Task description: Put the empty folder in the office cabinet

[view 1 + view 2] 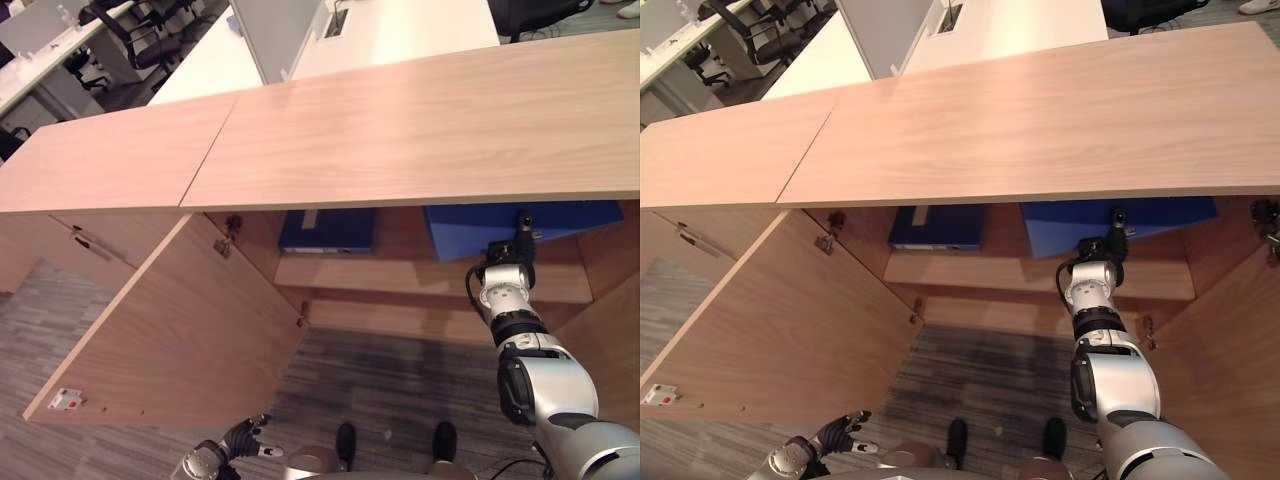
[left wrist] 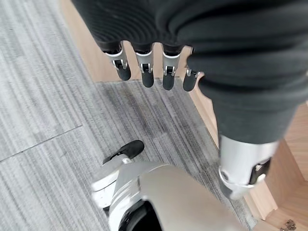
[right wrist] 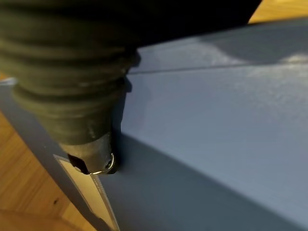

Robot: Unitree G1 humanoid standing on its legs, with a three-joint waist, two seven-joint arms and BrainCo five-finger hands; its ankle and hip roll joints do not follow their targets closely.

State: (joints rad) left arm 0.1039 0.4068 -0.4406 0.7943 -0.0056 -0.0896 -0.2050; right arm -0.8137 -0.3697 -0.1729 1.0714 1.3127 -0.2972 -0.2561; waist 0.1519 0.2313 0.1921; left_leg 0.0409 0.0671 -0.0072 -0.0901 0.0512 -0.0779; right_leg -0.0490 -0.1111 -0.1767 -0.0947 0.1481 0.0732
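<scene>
Folder point(image 1: 520, 228) on cabinet point(image 1: 400, 130) shelf at two o'clock, likely light, stiff, slick; right hand point(image 1: 522, 240) grip hidden; best taken at spine.

A silver-grey right arm of glossy rounded segments, ringed by black bands, ended in a right robot hand point(image 1: 512, 252) under a dark ribbed cover. The left robot hand point(image 2: 144, 72) wore the same black ribbed cover, with silver fingers point(image 2: 122, 65) capped by dark tips and a plain silver cylinder section behind the wrist.
</scene>
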